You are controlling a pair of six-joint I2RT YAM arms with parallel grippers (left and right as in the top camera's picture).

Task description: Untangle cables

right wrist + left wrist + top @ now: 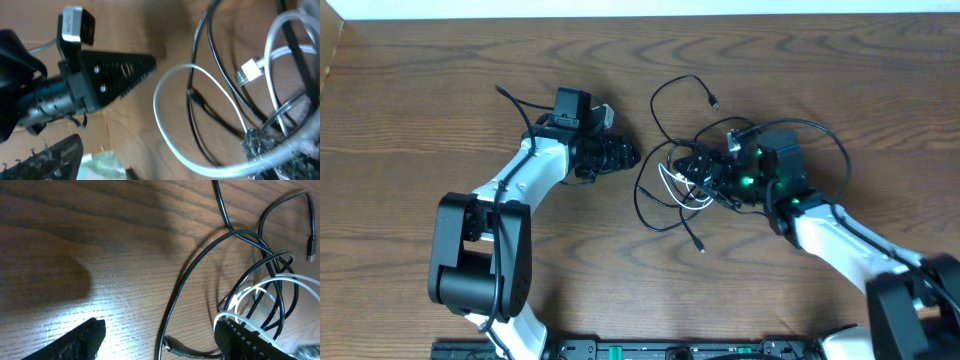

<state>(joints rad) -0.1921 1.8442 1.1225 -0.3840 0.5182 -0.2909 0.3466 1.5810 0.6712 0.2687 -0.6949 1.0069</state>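
We see our left gripper (161, 330) spread apart, our right gripper (160, 150) apart too, reaching the tangled black and white cables (682, 180) right of centre on the tabletop (420, 80).

Black cables (175, 300), one white cable (250, 70), brown wood-grain table (420, 100)

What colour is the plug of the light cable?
The plug is white, with a greyish metal tip; clearest in the right wrist view.
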